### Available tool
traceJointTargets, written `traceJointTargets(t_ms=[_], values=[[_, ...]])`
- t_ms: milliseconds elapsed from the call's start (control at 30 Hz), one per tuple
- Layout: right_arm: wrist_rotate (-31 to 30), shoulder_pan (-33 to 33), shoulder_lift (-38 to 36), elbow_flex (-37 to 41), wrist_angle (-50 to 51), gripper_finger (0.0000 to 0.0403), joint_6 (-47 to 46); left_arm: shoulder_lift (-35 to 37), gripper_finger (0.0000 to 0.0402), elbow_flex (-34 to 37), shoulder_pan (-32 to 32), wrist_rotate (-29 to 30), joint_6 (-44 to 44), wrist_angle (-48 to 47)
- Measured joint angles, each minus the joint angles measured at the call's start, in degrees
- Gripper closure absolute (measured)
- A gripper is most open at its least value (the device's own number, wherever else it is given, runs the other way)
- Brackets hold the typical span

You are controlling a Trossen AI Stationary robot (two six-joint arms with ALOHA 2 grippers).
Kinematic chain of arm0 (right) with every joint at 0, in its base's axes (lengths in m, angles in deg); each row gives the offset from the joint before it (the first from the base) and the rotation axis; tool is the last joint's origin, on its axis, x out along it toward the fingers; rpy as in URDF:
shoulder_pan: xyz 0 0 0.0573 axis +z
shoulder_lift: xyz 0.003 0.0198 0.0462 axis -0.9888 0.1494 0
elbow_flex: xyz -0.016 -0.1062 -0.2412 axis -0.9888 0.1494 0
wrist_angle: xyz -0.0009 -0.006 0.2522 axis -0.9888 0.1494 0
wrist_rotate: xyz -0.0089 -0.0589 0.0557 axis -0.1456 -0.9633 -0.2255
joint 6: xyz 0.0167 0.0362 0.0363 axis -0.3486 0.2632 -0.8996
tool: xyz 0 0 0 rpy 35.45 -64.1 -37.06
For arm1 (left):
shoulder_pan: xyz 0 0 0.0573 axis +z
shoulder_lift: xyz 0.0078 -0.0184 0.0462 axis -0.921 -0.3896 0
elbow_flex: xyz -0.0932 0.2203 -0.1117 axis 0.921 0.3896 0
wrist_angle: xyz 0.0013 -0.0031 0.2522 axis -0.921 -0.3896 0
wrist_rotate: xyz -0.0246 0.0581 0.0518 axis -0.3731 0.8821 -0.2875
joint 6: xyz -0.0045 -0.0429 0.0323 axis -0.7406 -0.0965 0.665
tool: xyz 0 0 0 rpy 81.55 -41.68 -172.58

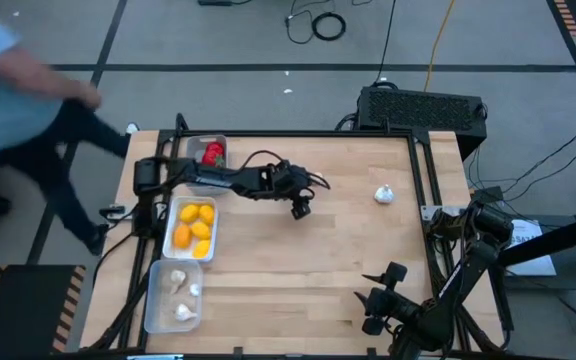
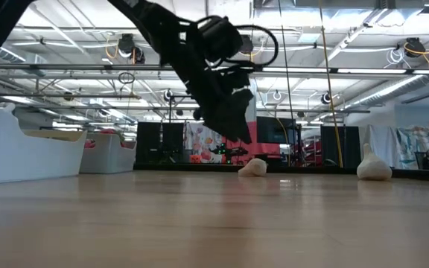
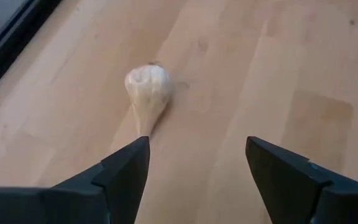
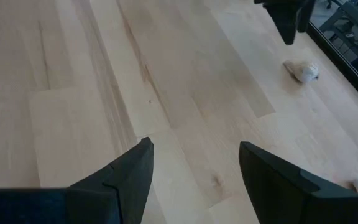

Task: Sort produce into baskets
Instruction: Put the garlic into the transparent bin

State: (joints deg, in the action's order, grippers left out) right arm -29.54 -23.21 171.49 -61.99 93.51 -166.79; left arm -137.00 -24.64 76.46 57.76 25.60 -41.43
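A whitish garlic bulb [image 1: 384,194] [image 3: 146,90] stands upright on the wooden table, toward the far right. My left gripper [image 1: 301,207] [image 3: 197,168] hovers open over the table's middle, left of the bulb and clear of it, tilted down. Three baskets stand along the left edge: the far one [image 1: 200,143] with red pieces, the middle one [image 1: 175,222] with yellow-orange pieces, the near one [image 1: 158,305] with garlic bulbs. My right gripper [image 1: 373,300] [image 4: 194,168] waits open over the near right part. A second whitish bulb [image 2: 373,165] shows in the low view.
A person [image 1: 8,80] moves beside the table's far left corner. A black box [image 1: 423,105] sits beyond the far edge. Bare wood [image 1: 298,270] lies between the baskets and the right arm.
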Motion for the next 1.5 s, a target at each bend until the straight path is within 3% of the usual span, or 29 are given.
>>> traceJointTargets(t_ms=[267, 533, 833, 1000, 1300, 1367, 1500], values=[[-0.11, 0.00, -0.04, 0.49, -0.70, 0.0177, 0.71, -4.79, 0.0127, -0.01, 2.05, -0.61, -0.18, 5.81], [-0.03, 0.02, -0.04, 4.91, -3.74, 0.0177, 0.22, -11.13, 0.0127, -0.01, 2.34, 4.93, 0.01, 13.29], [0.30, -0.13, -0.04, 5.92, -4.33, 0.0177, -1.52, -14.06, 0.0136, -0.12, 3.32, 3.55, 5.79, 19.40], [0.39, -0.13, -0.04, 5.92, -4.80, 0.0177, -1.53, -14.06, 0.0196, -0.14, 4.19, 1.09, 5.79, 18.97], [1.83, -0.13, -0.04, 5.92, -5.74, 0.0177, -1.98, -13.84, 0.0372, -0.14, 4.25, 0.28, 1.18, 18.34], [2.43, -0.13, -0.04, 5.92, -6.70, 0.0177, -1.96, -12.91, 0.0388, -0.04, 4.37, -0.94, -0.14, 17.56], [3.13, -0.13, -0.04, 5.92, -8.59, 0.0177, -1.96, -8.78, 0.0379, 0.12, 3.29, -3.41, -1.62, 14.24]])
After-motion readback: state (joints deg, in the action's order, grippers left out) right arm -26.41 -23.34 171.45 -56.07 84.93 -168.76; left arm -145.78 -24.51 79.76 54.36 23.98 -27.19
